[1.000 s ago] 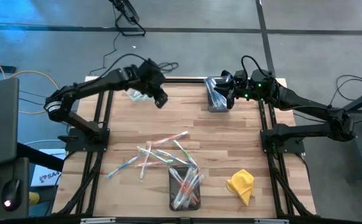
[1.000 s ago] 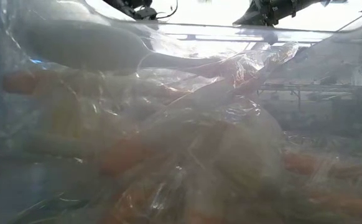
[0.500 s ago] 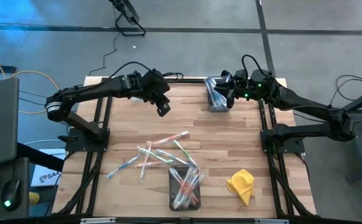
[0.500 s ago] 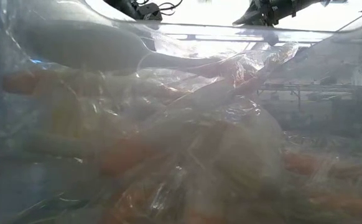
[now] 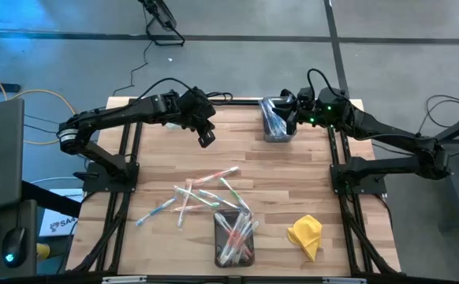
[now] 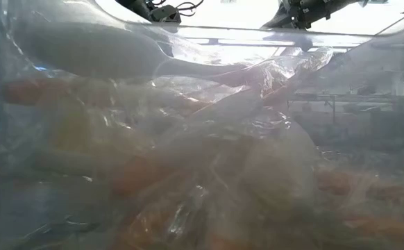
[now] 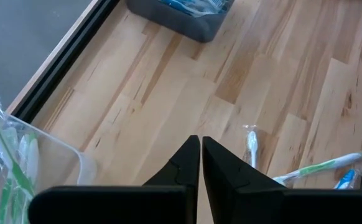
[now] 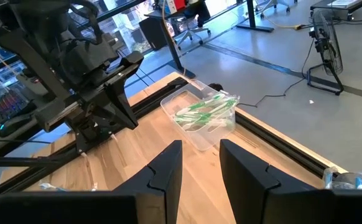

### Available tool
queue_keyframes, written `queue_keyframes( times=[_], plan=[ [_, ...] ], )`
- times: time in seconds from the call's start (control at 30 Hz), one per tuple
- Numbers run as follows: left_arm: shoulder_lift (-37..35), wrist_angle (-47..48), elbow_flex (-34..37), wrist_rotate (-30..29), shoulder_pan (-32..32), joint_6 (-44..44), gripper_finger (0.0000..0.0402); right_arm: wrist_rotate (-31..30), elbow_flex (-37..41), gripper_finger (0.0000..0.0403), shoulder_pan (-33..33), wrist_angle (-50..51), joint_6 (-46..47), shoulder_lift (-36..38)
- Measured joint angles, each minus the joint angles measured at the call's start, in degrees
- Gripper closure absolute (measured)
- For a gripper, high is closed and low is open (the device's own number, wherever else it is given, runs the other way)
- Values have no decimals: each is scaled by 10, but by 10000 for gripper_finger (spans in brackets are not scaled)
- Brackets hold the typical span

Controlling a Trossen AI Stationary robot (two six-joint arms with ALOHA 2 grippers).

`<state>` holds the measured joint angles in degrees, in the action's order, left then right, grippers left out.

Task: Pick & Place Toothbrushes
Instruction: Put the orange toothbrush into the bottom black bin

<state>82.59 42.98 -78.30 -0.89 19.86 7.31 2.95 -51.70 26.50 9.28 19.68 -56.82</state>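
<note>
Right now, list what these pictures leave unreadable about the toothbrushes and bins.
- Low view: crinkled clear plastic against the lens blurs the table; no toothbrush can be made out.
- High view: the clear bin with green brushes sits under the left arm; only the wrist views show it.
- High view: toothbrushes in the near bin overlap; too small to count.
- Left wrist view: the far bin is cut by the frame edge.

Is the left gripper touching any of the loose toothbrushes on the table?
Apart. The high view shows the left gripper well clear of the loose toothbrushes, bare wood between; its wrist view shows shut, empty jaws above the table.
</note>
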Motion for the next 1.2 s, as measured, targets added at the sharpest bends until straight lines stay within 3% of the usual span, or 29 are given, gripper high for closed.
queue_keyframes(
  times=[0.7, 0.83, 1.2],
  plan=[
    [0, 0, 0, 0, 0, 5, 385, 0, 0, 302, 0, 0, 0, 0],
    [0, 11, 0, 30, -1, 7, 385, 0, 0, 302, 0, 0, 0, 0],
    [0, 57, 0, 47, -79, 7, 385, 0, 0, 302, 0, 4, -23, 0]
  ],
)
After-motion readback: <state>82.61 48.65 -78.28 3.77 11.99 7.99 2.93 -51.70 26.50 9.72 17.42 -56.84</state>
